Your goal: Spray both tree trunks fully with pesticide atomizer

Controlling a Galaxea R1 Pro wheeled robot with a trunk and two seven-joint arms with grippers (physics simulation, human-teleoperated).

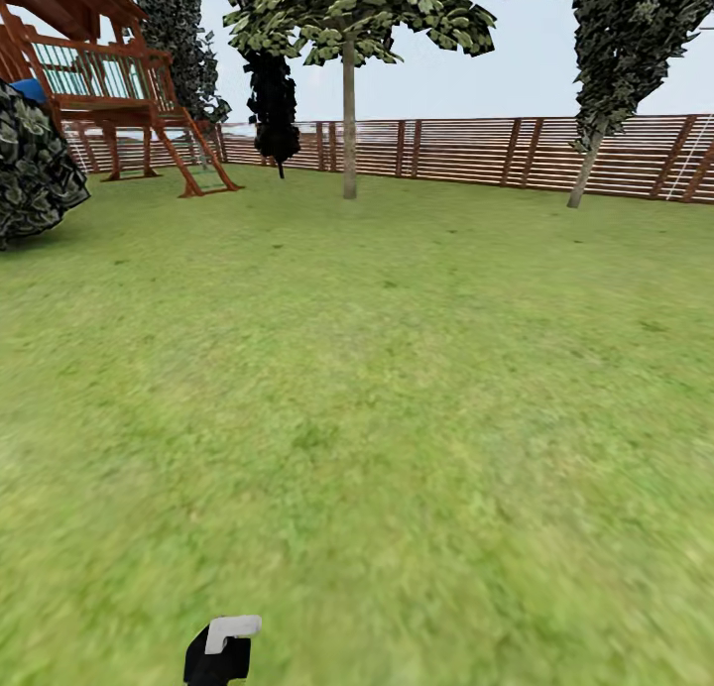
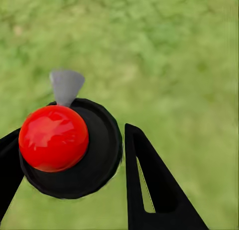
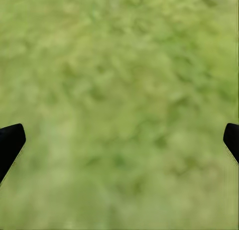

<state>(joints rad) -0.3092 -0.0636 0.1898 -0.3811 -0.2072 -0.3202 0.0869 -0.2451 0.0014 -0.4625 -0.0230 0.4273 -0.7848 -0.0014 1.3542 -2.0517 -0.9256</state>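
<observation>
From the head, you face the tree trunk [image 1: 349, 121] far across the lawn [image 1: 397, 369], well out of spray range. Your left gripper [image 2: 69, 150] clamps the atomizer [image 2: 69, 147] (nozzle forward, ready). Your right gripper [image 3: 119, 140] hangs spread over grass, empty

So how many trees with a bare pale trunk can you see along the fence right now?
2. One tree stands upright at centre, before the fence; the other tree leans at the right. Darker trees stand further left, their trunks hidden or too dark to judge.
</observation>
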